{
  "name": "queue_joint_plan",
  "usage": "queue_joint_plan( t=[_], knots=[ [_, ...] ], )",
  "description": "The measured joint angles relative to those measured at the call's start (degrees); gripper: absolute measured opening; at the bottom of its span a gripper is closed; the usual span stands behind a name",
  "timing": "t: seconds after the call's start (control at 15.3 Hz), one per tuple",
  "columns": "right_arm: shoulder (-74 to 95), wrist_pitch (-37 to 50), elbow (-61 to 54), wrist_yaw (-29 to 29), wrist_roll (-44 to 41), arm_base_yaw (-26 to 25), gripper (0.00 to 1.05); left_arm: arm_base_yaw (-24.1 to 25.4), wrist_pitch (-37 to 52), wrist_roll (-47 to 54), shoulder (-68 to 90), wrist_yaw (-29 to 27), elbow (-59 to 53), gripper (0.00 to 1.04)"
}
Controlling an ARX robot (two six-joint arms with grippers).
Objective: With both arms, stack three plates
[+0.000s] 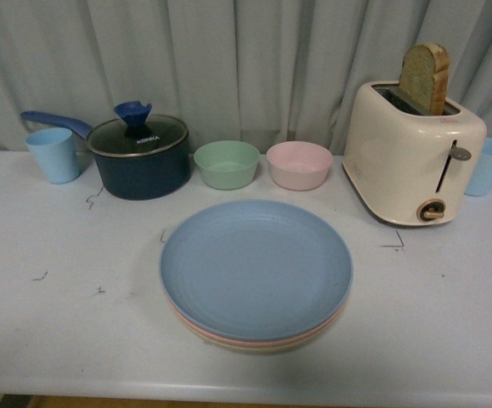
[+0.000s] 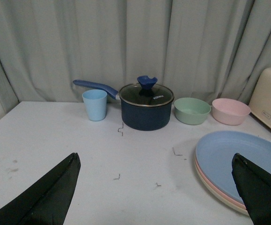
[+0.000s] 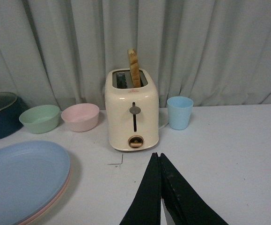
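Three plates sit in one stack near the front middle of the table [image 1: 50, 340]: you see the blue plate [image 1: 256, 265] on top, the pink plate [image 1: 196, 327] showing as a thin rim under it, and the beige plate [image 1: 262, 347] at the bottom. Behind the stack stand a green bowl [image 1: 227, 164] and a pink bowl [image 1: 299, 165], side by side. To your left of them is a dark blue lidded saucepan [image 1: 139, 157] with a light blue cup [image 1: 53, 155] just beside its handle. To your right is a cream toaster [image 1: 411, 153] with a slice of bread [image 1: 425, 78] standing in one slot (another blue cup [image 1: 489, 167] is partly hidden behind it).

Neither arm appears in the front view. In the wrist views, your left gripper [image 2: 156, 192] has its fingers spread wide apart, holding nothing, with the stack beside one fingertip. Your right gripper [image 3: 159, 187] has its fingers pressed together, empty, above bare table in front of the toaster.
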Motion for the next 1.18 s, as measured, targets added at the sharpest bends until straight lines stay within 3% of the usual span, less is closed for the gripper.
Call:
queue_joint_plan(
  t=[0.26,0.46,0.72,0.79,1.11,1.18],
  knots=[
    [-2.99,-2.84,0.00,-0.02,0.00,0.00,0.02,0.00,0.02,0.00,0.00,0.00,0.00,0.98],
    [-15.89,-15.45,-0.02,-0.02,0.00,0.00,0.02,0.00,0.00,0.00,0.00,0.00,0.00,0.98],
    [-21.81,-22.21,0.02,0.00,0.00,0.00,0.02,0.00,0.02,-0.02,0.00,0.00,0.00,0.98],
    [-27.34,-29.92,0.00,-0.13,-0.02,0.00,0.02,0.00,0.00,0.00,0.00,0.00,0.00,0.98],
    [-29.88,-29.99,0.00,-0.17,-0.02,0.00,0.02,0.00,0.02,-0.02,0.00,0.00,0.00,0.98],
    [-29.88,-29.99,0.00,-0.17,-0.04,0.00,0.08,0.00,0.00,0.00,0.00,0.00,0.00,0.98]
  ],
)
